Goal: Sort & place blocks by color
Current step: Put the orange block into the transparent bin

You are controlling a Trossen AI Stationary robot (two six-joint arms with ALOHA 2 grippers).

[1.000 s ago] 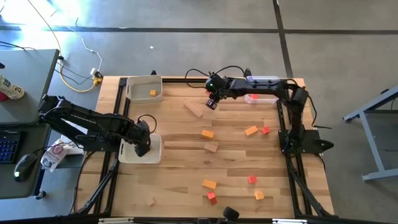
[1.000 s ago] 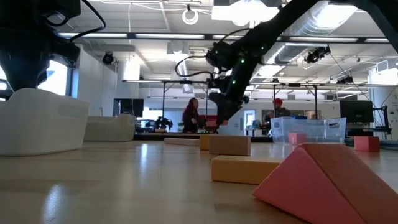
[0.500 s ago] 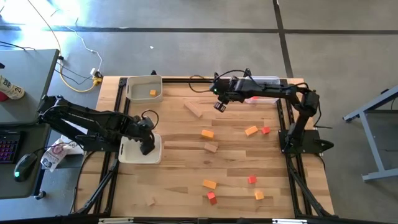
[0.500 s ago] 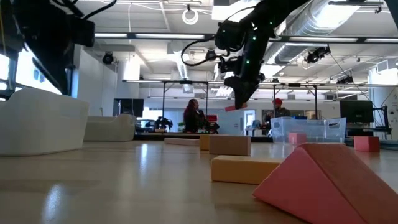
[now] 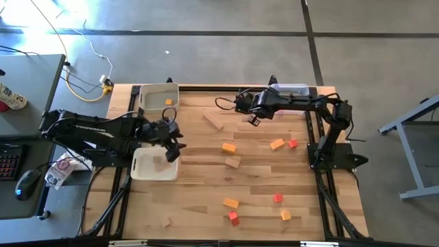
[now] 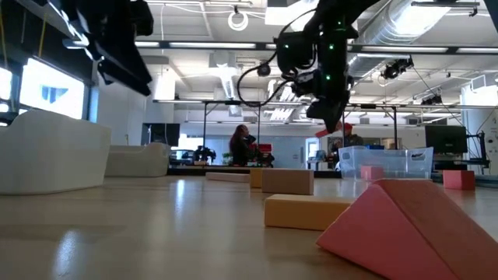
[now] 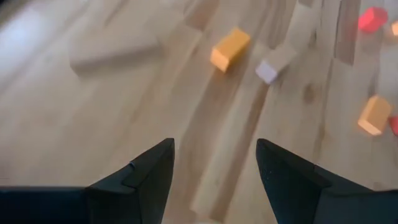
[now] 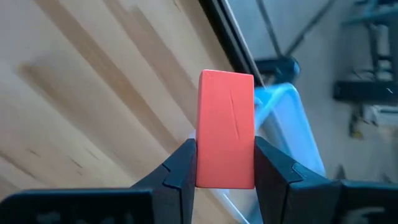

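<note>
- Right wrist view: the right end effector (image 8: 225,163) is clamped on a red block (image 8: 226,127), which stands upright between the fingers; a clear bin (image 8: 292,134) lies just beyond. The high view does not show this block.
- High view: the right arm reaches across the far side of the desk (image 5: 199,185), its end effector (image 5: 253,119) raised near the clear bin (image 5: 291,90) at the far right edge.
- Low view: the red block (image 6: 327,131) hangs in the air, to the left of the clear bin (image 6: 387,162).
- Left wrist view: the left end effector (image 7: 214,168) stands wide and holds nothing; an orange block (image 7: 230,49) and a plain wood block (image 7: 277,61) lie ahead on the desk.
- High view: the left end effector (image 5: 171,149) hovers over the edge of a near white bin (image 5: 142,168); a far white bin (image 5: 154,101) holds one orange block (image 5: 169,102).
- Loose blocks lie scattered across the desk's centre and near side.
</note>
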